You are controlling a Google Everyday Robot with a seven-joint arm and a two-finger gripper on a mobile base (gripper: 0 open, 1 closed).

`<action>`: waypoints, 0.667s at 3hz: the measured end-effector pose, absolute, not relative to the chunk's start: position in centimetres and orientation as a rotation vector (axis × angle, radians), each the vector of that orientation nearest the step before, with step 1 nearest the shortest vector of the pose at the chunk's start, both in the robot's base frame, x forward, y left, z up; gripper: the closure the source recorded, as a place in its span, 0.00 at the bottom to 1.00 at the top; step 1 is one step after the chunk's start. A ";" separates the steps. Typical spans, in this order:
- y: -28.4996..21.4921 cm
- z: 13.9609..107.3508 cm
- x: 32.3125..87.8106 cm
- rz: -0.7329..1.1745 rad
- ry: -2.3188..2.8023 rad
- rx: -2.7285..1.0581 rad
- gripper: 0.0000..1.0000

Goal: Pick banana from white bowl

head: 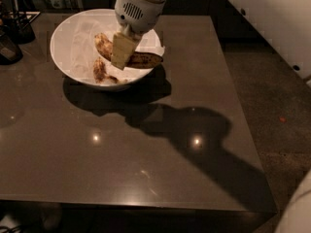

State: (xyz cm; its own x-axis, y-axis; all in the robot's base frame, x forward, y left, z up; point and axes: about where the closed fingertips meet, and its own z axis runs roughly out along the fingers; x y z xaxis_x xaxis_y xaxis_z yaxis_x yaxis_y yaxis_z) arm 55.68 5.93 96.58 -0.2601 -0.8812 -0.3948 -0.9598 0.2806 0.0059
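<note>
Dark glossy tabletop (146, 169) fills most of the shot, with the arm's big shadow across the near half. Further back on the left sits the white bowl (65, 28), lined with crumpled paper (82, 42), with a stubby brown-spotted banana piece (99, 71) near its front wall. Just behind that, the gripper (120, 61) reaches down into the bowl and looks clamped on the middle of the banana (143, 59), whose dark right end pokes over the rim. Some dark containers (12, 38) sit at the far left edge.
</note>
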 end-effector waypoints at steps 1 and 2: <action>7.1 97.5 53.1 0.428 2.224 -1.690 1.00; 8.0 97.8 50.6 0.532 2.237 -1.690 1.00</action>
State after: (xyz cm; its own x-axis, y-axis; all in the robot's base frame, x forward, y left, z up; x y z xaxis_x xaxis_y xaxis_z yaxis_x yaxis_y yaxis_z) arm 50.64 8.04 97.83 -0.2717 -0.8565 -0.4389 -0.9624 0.2448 0.1180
